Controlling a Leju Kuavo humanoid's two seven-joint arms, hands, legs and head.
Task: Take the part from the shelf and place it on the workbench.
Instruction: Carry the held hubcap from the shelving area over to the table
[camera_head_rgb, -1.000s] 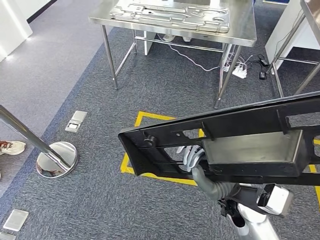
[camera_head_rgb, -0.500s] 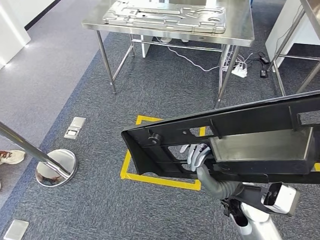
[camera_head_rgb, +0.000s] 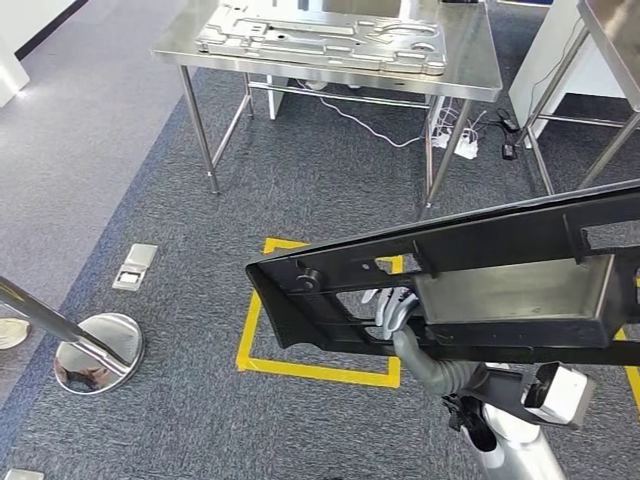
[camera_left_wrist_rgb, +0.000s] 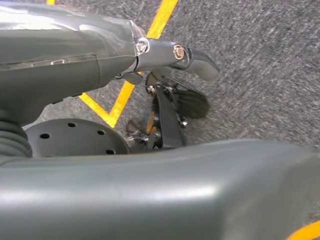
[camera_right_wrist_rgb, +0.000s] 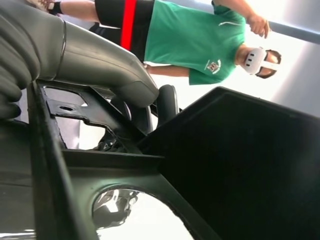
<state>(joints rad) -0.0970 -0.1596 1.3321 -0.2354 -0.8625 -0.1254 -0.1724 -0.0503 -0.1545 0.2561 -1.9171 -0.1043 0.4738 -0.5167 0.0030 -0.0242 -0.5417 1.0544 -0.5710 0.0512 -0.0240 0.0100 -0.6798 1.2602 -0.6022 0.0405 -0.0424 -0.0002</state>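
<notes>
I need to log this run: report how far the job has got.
Done: the black part is off the shelf and carried over the carpet. In hand: the right hand grips it through an opening in the head view; the left hand hangs over the carpet, holding nothing. Left: reach the steel workbench ahead, which already bears a metal panel, and set the part on it.

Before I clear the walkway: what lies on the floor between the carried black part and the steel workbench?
Head view: grey carpet with a yellow tape square between the black part and the steel workbench.
</notes>
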